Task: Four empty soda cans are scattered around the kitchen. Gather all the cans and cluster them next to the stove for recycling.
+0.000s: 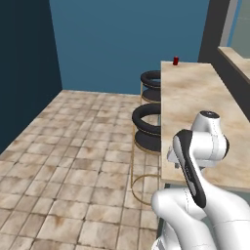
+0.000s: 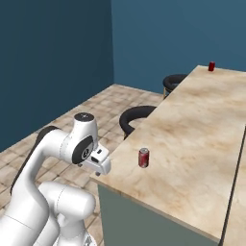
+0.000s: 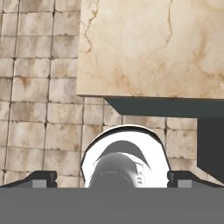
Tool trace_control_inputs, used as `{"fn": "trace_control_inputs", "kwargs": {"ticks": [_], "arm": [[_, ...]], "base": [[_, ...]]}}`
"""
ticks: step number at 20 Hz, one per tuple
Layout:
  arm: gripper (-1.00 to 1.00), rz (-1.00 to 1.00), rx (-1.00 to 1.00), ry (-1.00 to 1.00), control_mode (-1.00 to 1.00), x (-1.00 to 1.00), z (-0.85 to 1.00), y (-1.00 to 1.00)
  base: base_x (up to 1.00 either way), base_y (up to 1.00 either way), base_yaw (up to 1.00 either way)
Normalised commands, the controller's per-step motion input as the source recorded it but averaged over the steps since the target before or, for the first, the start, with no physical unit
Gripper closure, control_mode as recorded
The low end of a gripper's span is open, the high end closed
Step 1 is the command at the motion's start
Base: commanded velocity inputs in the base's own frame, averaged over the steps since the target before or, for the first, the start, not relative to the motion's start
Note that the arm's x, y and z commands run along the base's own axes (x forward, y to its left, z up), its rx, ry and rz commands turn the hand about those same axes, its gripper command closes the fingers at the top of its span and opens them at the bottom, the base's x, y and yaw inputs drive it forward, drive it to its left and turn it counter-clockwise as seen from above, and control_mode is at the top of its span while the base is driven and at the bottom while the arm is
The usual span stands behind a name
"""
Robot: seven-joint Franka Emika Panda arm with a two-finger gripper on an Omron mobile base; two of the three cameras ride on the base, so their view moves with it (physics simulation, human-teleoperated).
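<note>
Tiled floor (image 1: 63, 161) spread below a blue wall (image 1: 127, 44), marble counter (image 2: 202, 129) flanked by two black stools (image 1: 146, 124), gripper (image 3: 112, 178) held wide open over the counter's corner, nothing gripped, one red can (image 2: 143, 157) stood near that corner, another can (image 2: 211, 66) seen at the far end

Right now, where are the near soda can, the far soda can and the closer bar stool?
Near soda can (image 2: 143, 157), right base view, middle of its red side.
Far soda can (image 2: 211, 66), right base view, its red body.
Closer bar stool (image 1: 145, 126), left base view, black seat ring.
</note>
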Motion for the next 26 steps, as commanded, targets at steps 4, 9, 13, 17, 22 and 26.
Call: {"fn": "trace_control_inputs", "kwargs": {"ticks": [4,9,13,17,22,26], "arm": [[-1.00,0.00,0.00,0.00,1.00,0.00,0.00,0.00],[-1.00,0.00,0.00,0.00,1.00,0.00,0.00,0.00],[-1.00,0.00,0.00,0.00,1.00,0.00,0.00,0.00],[-1.00,0.00,0.00,0.00,1.00,0.00,0.00,0.00],[-1.00,-0.04,0.00,-0.01,-1.00,0.04,0.04,0.01],[-1.00,-0.17,0.00,-0.02,-1.00,0.19,0.33,0.00]], "base": [[0.01,0.01,0.00],[0.00,0.00,0.00],[0.00,0.00,0.00],[0.00,0.00,0.00],[0.00,0.00,0.00],[0.00,0.00,0.00]]}}
